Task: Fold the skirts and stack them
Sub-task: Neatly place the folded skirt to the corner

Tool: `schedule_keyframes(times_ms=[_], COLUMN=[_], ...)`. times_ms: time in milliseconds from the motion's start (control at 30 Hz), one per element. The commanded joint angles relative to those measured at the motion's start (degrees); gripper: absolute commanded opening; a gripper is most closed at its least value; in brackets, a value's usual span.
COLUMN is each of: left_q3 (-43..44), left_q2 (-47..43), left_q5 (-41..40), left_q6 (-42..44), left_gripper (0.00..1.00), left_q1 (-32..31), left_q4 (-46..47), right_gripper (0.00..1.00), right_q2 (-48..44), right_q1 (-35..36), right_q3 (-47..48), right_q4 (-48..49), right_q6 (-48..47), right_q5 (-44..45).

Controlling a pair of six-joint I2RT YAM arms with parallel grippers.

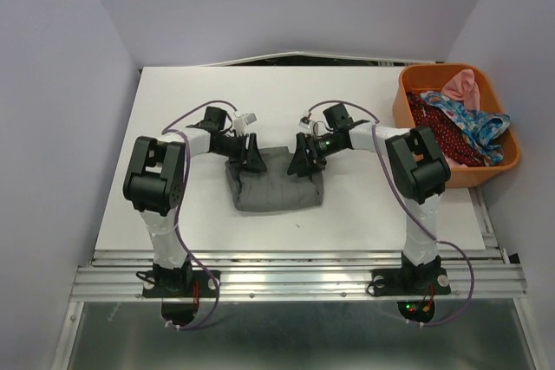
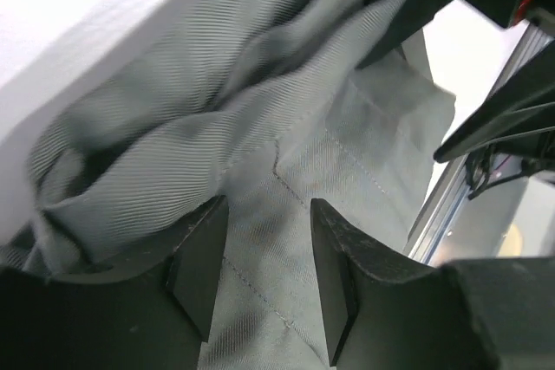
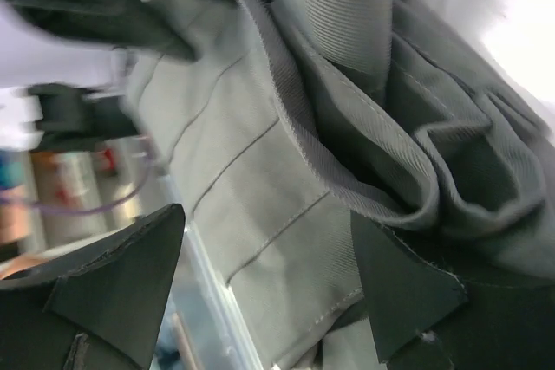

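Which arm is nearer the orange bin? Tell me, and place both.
Right. The right arm has its jaws at the far right corner of the grey skirt, toward the orange bin; the left arm has its jaws at the far left corner, farther away.

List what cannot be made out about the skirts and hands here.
- Top view: fingertips of the left hand and right hand are too small and dark to make out against the grey skirt.
- Top view: the dark red skirt and blue skirt lie heaped in the orange bin, overlapping, so neither shows whole.
- Wrist views: the grey skirt's outline is cut off by the frame edges; right wrist view's upper left is blurred.
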Motion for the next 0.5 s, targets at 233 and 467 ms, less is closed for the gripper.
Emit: schedule_keyframes(times_ms=[233, 467], left_q3=[20.99, 17.93], left_q2=[6.80, -8.04], left_q5=[-16.96, -24.42], left_q6=[6.31, 12.22], left_gripper=[0.55, 0.65], left_q1=[8.29, 5.92], left_q4=[-3.31, -5.70], right_gripper=[0.88, 1.00], right_q2=[8.87, 1.77], right_q1=[0.99, 0.38], right_q3=[13.35, 19.97], right_q4=[14.04, 9.04], right_q6=[10.08, 6.48], right_q5=[4.83, 9.92])
